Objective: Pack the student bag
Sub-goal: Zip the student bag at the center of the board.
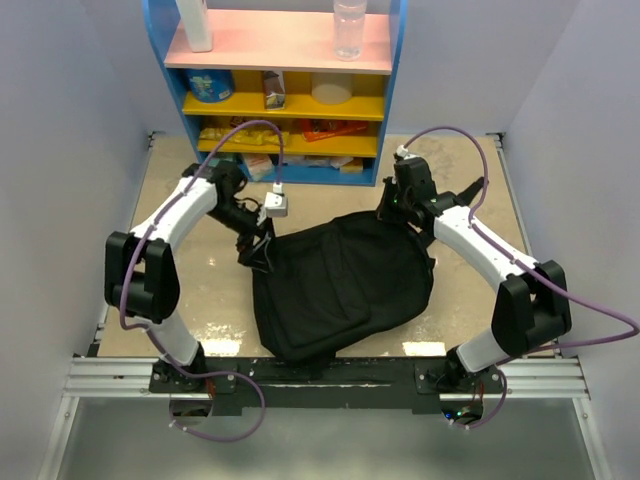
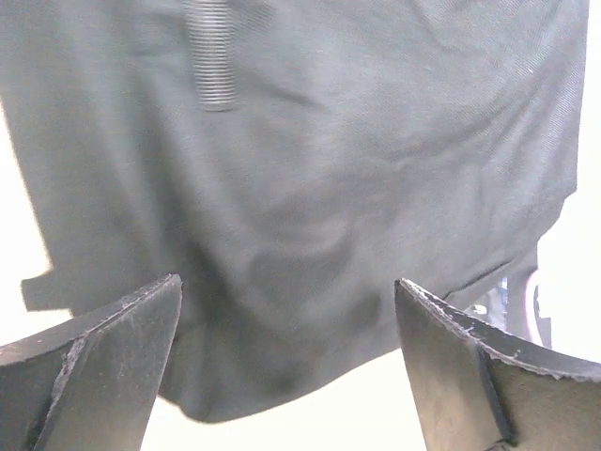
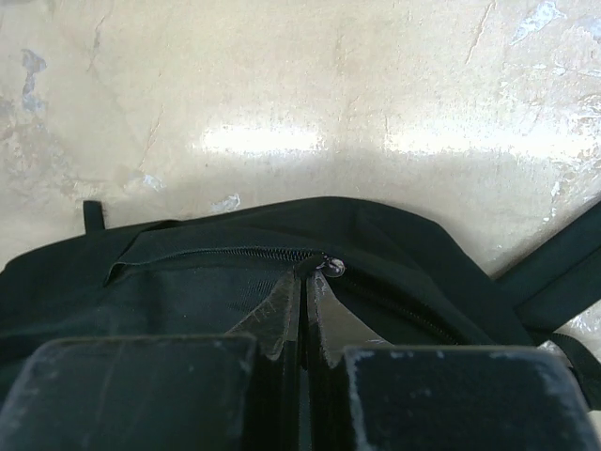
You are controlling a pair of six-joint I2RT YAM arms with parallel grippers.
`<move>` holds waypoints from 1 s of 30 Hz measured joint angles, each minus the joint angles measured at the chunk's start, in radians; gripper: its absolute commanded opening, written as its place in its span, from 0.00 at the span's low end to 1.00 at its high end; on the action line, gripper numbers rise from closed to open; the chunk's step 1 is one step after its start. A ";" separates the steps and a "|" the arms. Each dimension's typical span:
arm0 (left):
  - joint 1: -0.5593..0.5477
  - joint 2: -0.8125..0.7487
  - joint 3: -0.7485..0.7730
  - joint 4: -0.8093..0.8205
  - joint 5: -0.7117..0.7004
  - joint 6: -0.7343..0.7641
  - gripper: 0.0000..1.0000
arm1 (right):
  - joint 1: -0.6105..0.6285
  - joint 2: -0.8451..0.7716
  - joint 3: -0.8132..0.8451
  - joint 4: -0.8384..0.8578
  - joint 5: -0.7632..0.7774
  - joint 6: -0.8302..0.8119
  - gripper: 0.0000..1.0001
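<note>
On the left of the top view, the left end effector sits at the upper-left corner of the bag. Its wrist view shows the fingers spread wide apart, with nothing gripped and only dark fabric lying just beyond them.

Centre frame, the bag lies flat and slumped on the tabletop. Its lower edge is near the arm bases, and the shelf stands well above it at the top of the frame.

Moving right, the right end effector is down on the bag's upper-right edge. Its wrist view has the fingers pressed together, tips right at the zip, with the shiny pull just beside them. Whether a tab is actually pinched, I can't tell.

This looks like the opening of the main zip, so the task is barely begun. To do it well, I'd want the left side to take a fold of fabric close to the zip line and hold it taut. This cloth is soft and will likely bunch and drag along otherwise. The right should confirm its hold on the pull, then draw low and parallel to the teeth, not upward. Watch for the whole bag sliding across the smooth tabletop.
</note>
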 measured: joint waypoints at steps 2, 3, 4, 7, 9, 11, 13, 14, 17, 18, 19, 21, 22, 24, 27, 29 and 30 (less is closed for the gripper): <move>0.035 0.000 0.080 -0.025 -0.009 -0.029 1.00 | 0.000 -0.002 0.000 0.003 0.000 -0.002 0.00; 0.060 0.000 0.140 -0.026 -0.015 -0.043 1.00 | 0.000 -0.003 0.000 0.003 0.001 -0.003 0.00; 0.082 0.000 0.212 -0.026 -0.024 -0.070 1.00 | 0.000 -0.004 0.000 0.003 0.001 -0.004 0.00; 0.115 -0.011 0.380 0.051 -0.035 -0.168 1.00 | 0.000 -0.010 0.000 0.002 0.000 -0.004 0.00; 0.086 -0.042 0.403 0.145 -0.043 -0.247 1.00 | 0.000 -0.013 0.000 0.002 0.000 -0.005 0.00; 0.010 -0.069 0.378 0.249 -0.056 -0.335 1.00 | 0.000 -0.015 0.000 0.002 0.000 -0.004 0.00; -0.096 -0.064 0.335 0.376 -0.060 -0.422 1.00 | 0.000 -0.016 0.000 0.003 -0.003 -0.003 0.00; -0.143 -0.044 0.325 0.429 -0.061 -0.457 1.00 | 0.000 -0.016 0.000 0.003 -0.003 -0.003 0.00; -0.236 0.062 0.321 0.565 -0.068 -0.535 1.00 | 0.000 -0.016 0.000 0.005 -0.012 -0.003 0.00; -0.253 0.105 0.321 0.607 -0.075 -0.558 1.00 | 0.000 -0.017 0.000 0.006 -0.020 -0.003 0.00; -0.265 0.146 0.321 0.648 -0.084 -0.580 1.00 | -0.001 -0.018 0.000 0.010 -0.027 -0.002 0.00; -0.276 0.213 0.317 0.722 -0.106 -0.615 1.00 | -0.002 -0.023 0.000 0.016 -0.047 0.004 0.00; -0.277 0.240 0.317 0.748 -0.114 -0.630 1.00 | -0.002 -0.026 0.000 0.019 -0.056 0.005 0.00; -0.281 0.277 0.319 0.788 -0.132 -0.643 1.00 | -0.002 -0.031 0.000 0.021 -0.074 0.010 0.00; -0.285 0.328 0.364 0.814 -0.142 -0.662 1.00 | -0.002 -0.033 0.000 0.023 -0.082 0.012 0.00; -0.287 0.353 0.391 0.837 -0.140 -0.671 1.00 | -0.002 -0.035 0.000 0.023 -0.082 0.012 0.00; -0.289 0.359 0.401 0.843 -0.135 -0.677 0.99 | -0.002 -0.036 0.000 0.023 -0.082 0.012 0.00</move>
